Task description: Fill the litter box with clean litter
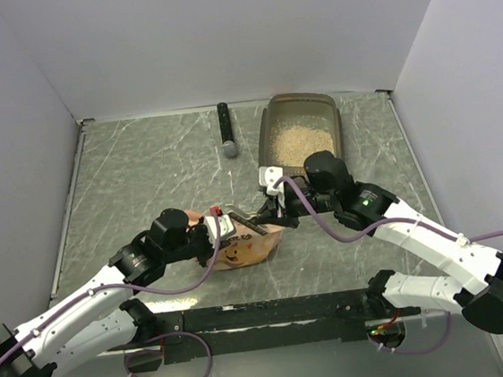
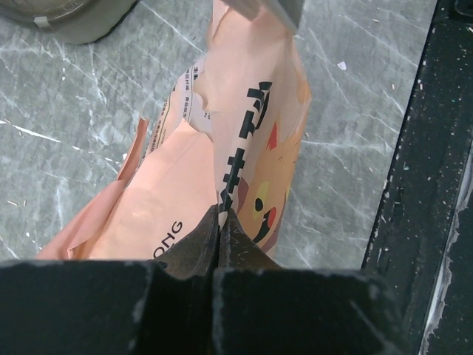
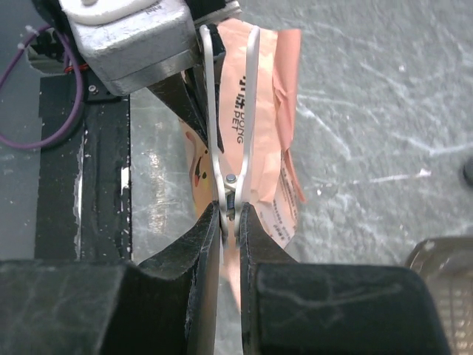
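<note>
Just beyond right tool (image 1: 262,218), litter box (image 1: 266,137), clean litter (image 1: 302,136) inside

— We see a grey-green table (image 1: 143,182), marbled with thin white veins. And the pouch (image 2: 244,148)?
— Orange-pink, we'd say, with black lettering and a cartoon cat face in deeper orange and black.
— The litter box (image 1: 338,121) reads to us as smoky, translucent grey-brown; the litter (image 1: 300,138) is pale beige and grainy.
— We find the left pincer (image 2: 219,229) and the right pincer (image 3: 230,214) black, the metal clip (image 3: 229,111) silver.
— The rod (image 1: 224,128) looks black with a grey tip, though it's too small for us to be sure.
</note>
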{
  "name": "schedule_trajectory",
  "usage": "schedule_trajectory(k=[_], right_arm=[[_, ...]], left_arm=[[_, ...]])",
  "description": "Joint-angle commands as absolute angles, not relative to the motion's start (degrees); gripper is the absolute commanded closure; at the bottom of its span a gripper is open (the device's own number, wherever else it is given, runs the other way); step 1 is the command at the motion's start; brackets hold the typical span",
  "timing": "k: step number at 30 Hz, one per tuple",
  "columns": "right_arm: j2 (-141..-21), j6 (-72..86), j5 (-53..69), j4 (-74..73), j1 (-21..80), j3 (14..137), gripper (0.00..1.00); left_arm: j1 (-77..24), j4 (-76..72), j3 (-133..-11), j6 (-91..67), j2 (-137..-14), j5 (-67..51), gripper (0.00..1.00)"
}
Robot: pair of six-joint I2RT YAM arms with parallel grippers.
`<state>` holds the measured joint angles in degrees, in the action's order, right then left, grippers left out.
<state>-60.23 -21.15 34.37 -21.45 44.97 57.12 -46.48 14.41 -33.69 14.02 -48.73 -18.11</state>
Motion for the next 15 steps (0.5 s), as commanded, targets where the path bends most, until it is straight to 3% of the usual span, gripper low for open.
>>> schedule_trajectory(k=[1, 15], right_arm=[[-60.6, -26.6, 40.6, -16.8, 44.7, 60.5, 1.00], [-64.0, -29.3, 40.8, -20.7, 44.6, 58.0, 1.00]], left_arm=[[-46.3, 10.5, -34.3, 12.8, -46.0, -20.6, 0.99], [-46.3, 10.9, -35.5, 12.2, -48.3, -19.2, 0.99]])
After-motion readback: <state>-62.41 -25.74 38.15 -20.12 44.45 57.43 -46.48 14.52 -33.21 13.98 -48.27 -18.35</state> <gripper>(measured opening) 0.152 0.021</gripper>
